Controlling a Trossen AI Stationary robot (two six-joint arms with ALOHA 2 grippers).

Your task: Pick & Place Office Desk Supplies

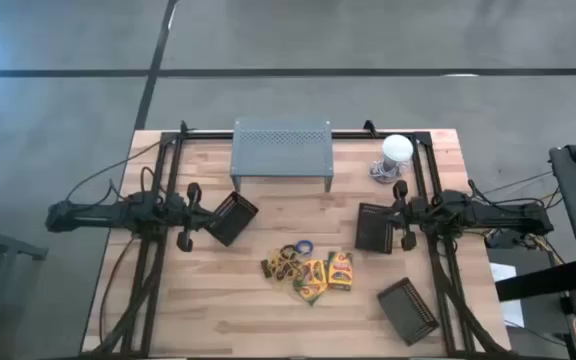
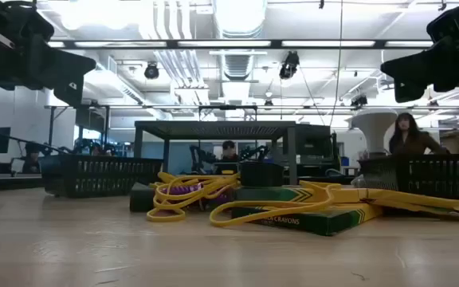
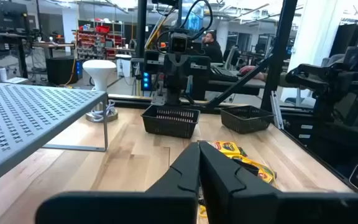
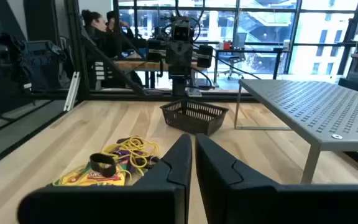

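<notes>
1. A wooden counter (image 1: 218, 310) is seen from above, with two dark robot arms reaching in from its left and right edges.
2. The left gripper (image 1: 194, 213) hangs above the counter's left side, its fingers (image 3: 188, 171) pressed together and holding nothing.
3. The right gripper (image 1: 400, 212) hangs above the right side, its fingers (image 4: 182, 158) also pressed together and empty.
4. The supplies lie in one loose heap at the counter's middle front, between the two arms: yellow-and-green crayon boxes (image 1: 326, 272), with yellow, blue and purple rubber bands (image 1: 293, 255) tangled over and beside them.
5. Three dark mesh baskets sit on the counter: one (image 1: 231, 218) just beside the left gripper, one (image 1: 375, 227) just beside the right gripper, and one (image 1: 408, 311) near the front right corner.
6. From above, none of the baskets appears to hold any supplies.
7. A grey perforated stand (image 1: 281, 150) is at the back centre, and a white dome-shaped object (image 1: 396, 152) with a cable is at the back right.
8. Judged from this layout, the task has barely begun: nothing is picked up, nothing is placed, and the whole heap is left to sort.
</notes>
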